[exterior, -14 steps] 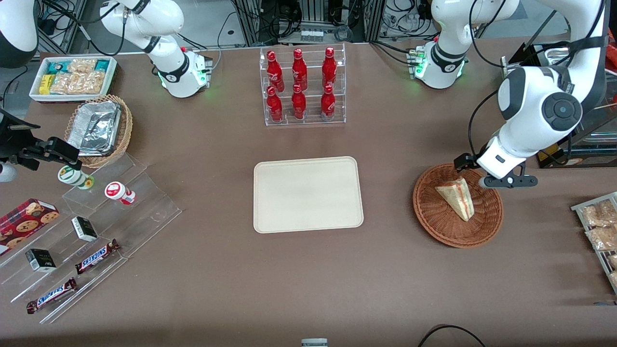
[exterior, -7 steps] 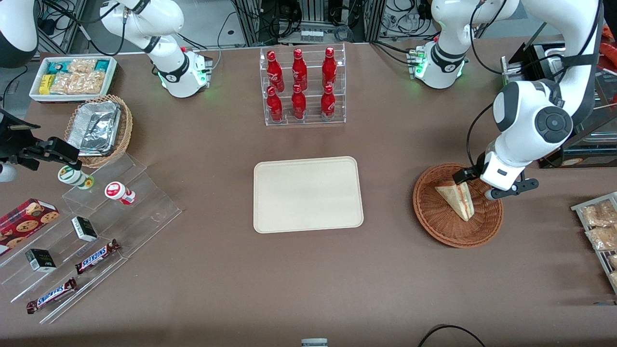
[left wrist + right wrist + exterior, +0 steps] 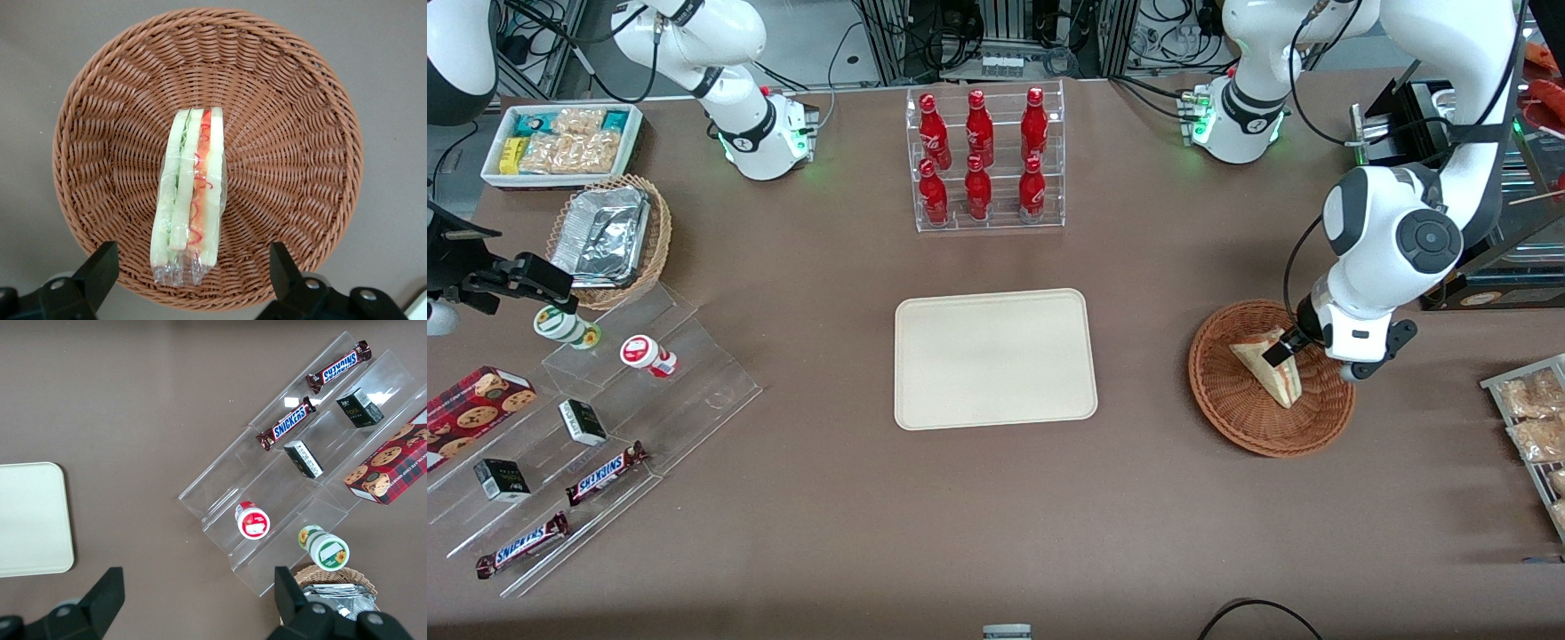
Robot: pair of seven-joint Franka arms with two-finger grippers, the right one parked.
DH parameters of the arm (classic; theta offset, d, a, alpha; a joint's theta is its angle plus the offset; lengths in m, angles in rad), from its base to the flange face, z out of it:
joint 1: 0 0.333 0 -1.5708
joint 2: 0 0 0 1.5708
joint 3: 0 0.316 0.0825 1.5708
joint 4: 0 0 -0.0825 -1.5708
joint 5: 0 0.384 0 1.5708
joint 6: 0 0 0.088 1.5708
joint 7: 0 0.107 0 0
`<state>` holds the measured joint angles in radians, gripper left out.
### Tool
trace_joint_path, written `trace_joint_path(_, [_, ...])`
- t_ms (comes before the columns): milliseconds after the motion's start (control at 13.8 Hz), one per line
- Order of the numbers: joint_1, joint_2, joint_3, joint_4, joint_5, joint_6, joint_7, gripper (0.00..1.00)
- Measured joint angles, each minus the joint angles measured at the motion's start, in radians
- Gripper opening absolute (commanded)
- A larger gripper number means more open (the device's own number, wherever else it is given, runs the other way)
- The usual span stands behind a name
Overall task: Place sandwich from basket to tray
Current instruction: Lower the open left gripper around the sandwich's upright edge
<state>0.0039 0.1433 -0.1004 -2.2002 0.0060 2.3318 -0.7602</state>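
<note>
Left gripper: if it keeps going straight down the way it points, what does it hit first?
Most likely the sandwich: the open gripper points down into the basket, fingers apart on either side of the wedge. Its height above the sandwich is unclear.

The brown table (image 3: 827, 498) carries the tray (image 3: 996, 359), the basket (image 3: 1240, 418), a bottle rack (image 3: 987, 160) and clear stepped shelves (image 3: 694, 391).
</note>
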Motion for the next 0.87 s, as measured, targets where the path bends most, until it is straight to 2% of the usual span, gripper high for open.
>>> trace_joint_path(362, [-0.001,0.052,0.0,-0.004,0.05,0.012,-0.002,1.0])
trace_joint_path(724, [-0.001,0.104,-0.001,-0.004,0.051,0.037,-0.008,1.0])
trace_joint_path(796, [-0.001,0.111,-0.001,-0.004,0.051,0.04,-0.011,0.95])
trace_joint_path(868, [-0.001,0.117,-0.001,-0.004,0.051,0.041,-0.014,0.54])
